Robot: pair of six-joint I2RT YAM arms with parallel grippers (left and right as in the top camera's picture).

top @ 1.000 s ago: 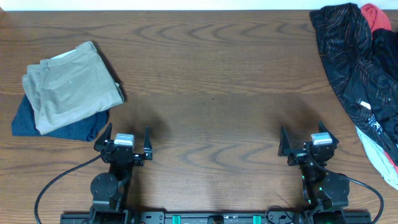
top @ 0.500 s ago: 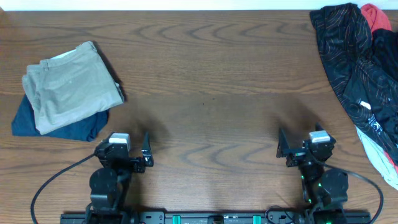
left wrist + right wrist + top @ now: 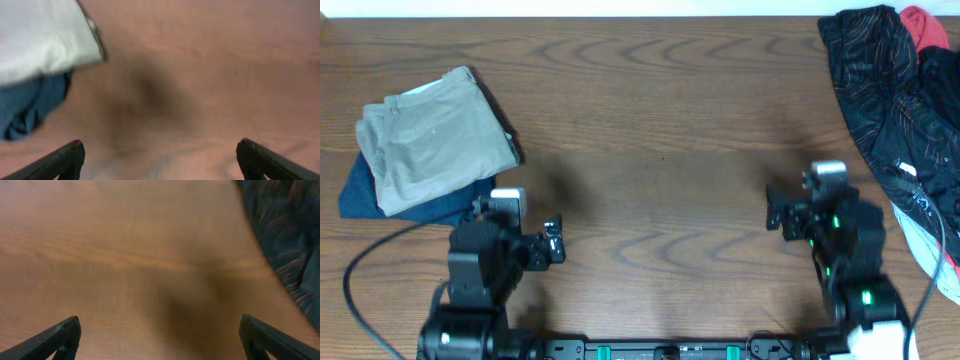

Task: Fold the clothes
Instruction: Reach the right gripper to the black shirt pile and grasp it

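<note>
No folding is done yet. The jersey (image 3: 880,90) lies in a crumpled heap at the far right side of the surface (image 3: 660,120). A red cloth (image 3: 925,25) pokes out at its top and a pale grey cloth (image 3: 918,238) shows at its low edge. No part of the jersey looks flat or folded. The left arm (image 3: 475,265) is at the near left. The right arm (image 3: 845,235) is at the near right, closer to the jersey but not touching it. Both sets of jaws are wide open and hold nothing. In each wrist view only bare wood shows between the 2 tips. The right wrist view shows the dark jersey off to its right side. The left wrist view shows the beige trousers (image 3: 430,135) and the navy cloth (image 3: 375,200) under them, a pile at the left that I think is not part of this job. So almost all the work is left. The jersey must be picked up, pulled to the open middle, and spread flat. Then its sleeves and body must be folded. I think the right arm should reach first, as it is nearer.
</note>
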